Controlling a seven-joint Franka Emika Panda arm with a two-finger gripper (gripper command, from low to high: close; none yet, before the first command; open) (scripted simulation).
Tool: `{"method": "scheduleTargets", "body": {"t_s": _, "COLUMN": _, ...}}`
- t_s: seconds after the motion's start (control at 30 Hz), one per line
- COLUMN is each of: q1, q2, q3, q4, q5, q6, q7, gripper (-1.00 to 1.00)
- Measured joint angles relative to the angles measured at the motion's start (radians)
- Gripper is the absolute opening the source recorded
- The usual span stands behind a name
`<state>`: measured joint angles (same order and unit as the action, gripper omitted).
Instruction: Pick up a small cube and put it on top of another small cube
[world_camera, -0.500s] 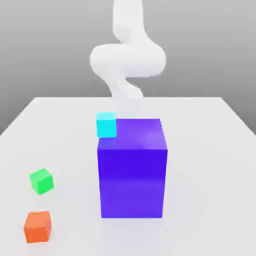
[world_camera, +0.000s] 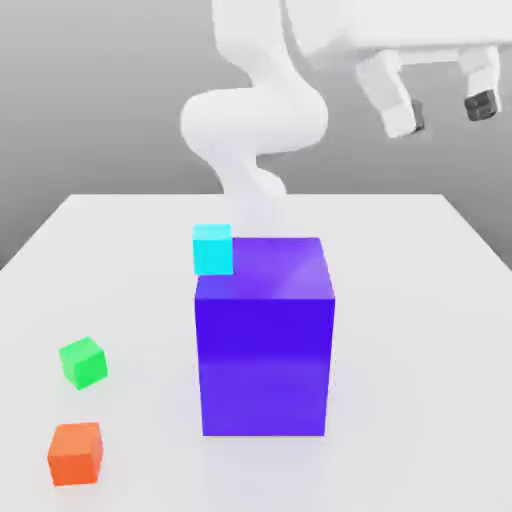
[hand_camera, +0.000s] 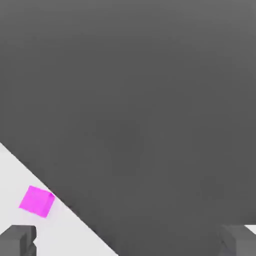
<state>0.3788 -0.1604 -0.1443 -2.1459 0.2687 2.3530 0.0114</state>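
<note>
Seeing the small plain magenta-pink cube (hand_camera: 37, 201) in the hand view, lying loose on a white surface, apparently the bench (world_camera: 430, 350), just beside its border with a dark expanse. Now showing the white-and-black end effector (world_camera: 441, 113) high at the exterior view's right, having come into that view within the last moment. Holding nothing, with fingers standing wide apart. Probably still searching or lining up, so not yet grasping; needing to centre over the magenta cube, turn to match its faces, then descend.

Farther out, finding no change around the big purple-blue block (world_camera: 264, 365): seemingly resting the small cyan cube (world_camera: 213, 250) at its top's edge on the exterior view's left, and keeping the small green cube (world_camera: 84, 362) and small orange cube (world_camera: 75, 455) well apart from it. Leaving unclear which cube to stack on; risking a knock against the tall block when travelling low.
</note>
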Motion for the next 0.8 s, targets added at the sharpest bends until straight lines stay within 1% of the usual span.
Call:
{"method": "scheduleTargets", "body": {"t_s": 0.17, "q1": 0.071, "q2": 0.174, "q3": 0.022, "q4": 0.041, "q5": 0.034, "q6": 0.022, "q7": -0.194, "gripper": 0.0}}
{"method": "scheduleTargets", "body": {"t_s": 0.33, "q1": 0.102, "q2": 0.338, "q3": 0.055, "q4": 0.08, "q5": 0.019, "q6": 0.055, "q7": -0.357, "gripper": 0.0}}
{"method": "scheduleTargets", "body": {"t_s": 0.5, "q1": 0.134, "q2": 0.491, "q3": 0.096, "q4": 0.115, "q5": -0.053, "q6": 0.098, "q7": -0.484, "gripper": 0.0}}
{"method": "scheduleTargets", "body": {"t_s": 0.73, "q1": 0.21, "q2": 0.686, "q3": 0.113, "q4": 0.164, "q5": -0.218, "q6": 0.163, "q7": -0.615, "gripper": 0.0}}
{"method": "scheduleTargets", "body": {"t_s": 0.8, "q1": 0.217, "q2": 0.756, "q3": 0.114, "q4": 0.182, "q5": -0.233, "q6": 0.209, "q7": -0.626, "gripper": 0.0}}
